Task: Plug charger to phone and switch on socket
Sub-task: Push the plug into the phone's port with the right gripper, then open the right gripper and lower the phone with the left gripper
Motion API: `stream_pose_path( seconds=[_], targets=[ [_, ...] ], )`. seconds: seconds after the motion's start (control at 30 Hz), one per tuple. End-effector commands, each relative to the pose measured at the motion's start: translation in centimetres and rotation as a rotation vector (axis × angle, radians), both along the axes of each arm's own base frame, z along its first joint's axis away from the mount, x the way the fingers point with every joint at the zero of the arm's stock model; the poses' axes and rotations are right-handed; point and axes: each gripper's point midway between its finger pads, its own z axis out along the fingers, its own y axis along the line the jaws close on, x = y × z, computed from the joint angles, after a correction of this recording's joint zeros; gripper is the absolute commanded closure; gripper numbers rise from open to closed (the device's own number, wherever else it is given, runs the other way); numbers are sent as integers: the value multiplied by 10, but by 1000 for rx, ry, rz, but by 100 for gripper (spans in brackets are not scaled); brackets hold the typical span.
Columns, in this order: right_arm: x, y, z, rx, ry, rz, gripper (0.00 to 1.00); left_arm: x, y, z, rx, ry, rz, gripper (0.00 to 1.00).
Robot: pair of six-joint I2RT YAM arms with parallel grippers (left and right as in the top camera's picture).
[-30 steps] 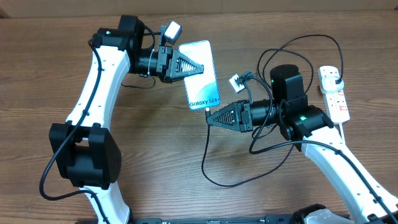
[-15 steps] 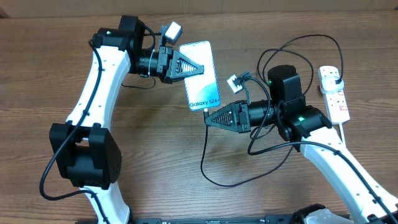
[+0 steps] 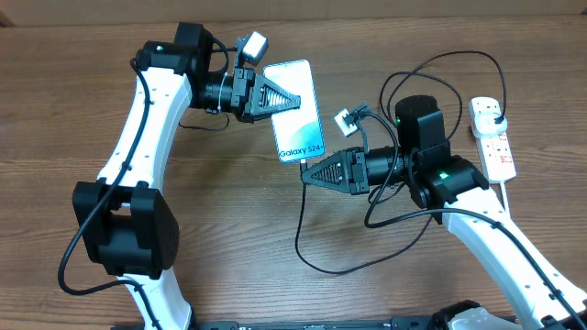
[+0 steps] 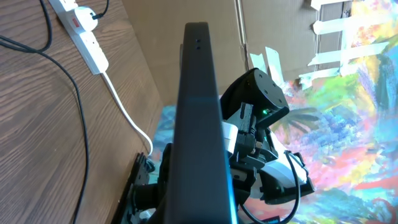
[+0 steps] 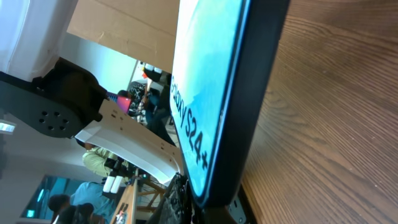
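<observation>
Clamped with the left claw [image 3: 295, 103] on the top end of the phone [image 3: 303, 133], screen facing up; lifted off the bench [image 3: 229, 238]. Closed as well at the right claw [image 3: 310, 174], tip hard against the phone's bottom edge and apparently pinching the connector end of the charger [image 3: 299, 240], though masked by the phone's own body in the right wrist view, so not certain. Nudged a shade to the left along the phone's bottom edge within the last second, then held there; no shift at all in the phone or the left claw. Most likely means the connector being seated in the port, either just home or at the final push; full insertion not confirmable from these views. Trailing from the phone's bottom edge, a thin black loop over the bench, back past the right arm and on toward the socket [image 3: 493, 147], well to the right of the phone, with a black plug [image 3: 495, 112] already seated in its far end. Switching on apparently still to come. Readable on the screen near the phone's bottom edge: "Galaxy S24+"; in the right wrist view, mainly "S24+". On the socket, only red marks, too small to read.
</observation>
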Motion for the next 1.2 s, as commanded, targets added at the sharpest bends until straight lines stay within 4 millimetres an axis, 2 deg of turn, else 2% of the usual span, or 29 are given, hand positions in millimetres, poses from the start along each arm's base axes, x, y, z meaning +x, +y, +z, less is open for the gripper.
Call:
stream_pose_path(
  seconds=[0.0, 0.13, 0.43, 0.73, 0.93, 1.17],
  targets=[
    [8, 0, 3, -7, -24, -35, 96, -10, -14, 0, 5, -27, -42, 96],
    [10, -1, 3, -6, -29, -40, 96, -12, -16, -3, 23, -26, -48, 96],
    [28, -20, 4, -5, -28, -112, 96, -12, -16, -3, 23, -22, -48, 96],
    [33, -19, 11, 14, -55, -120, 96, -15, -19, -4, 26, -23, -57, 96],
    [32, -20, 9, 10, -42, -120, 96, -14, -19, -11, 68, -30, -54, 96],
    [30, -21, 3, -9, -4, -127, 79, -10, -13, -33, 199, -47, -39, 96]
  ],
)
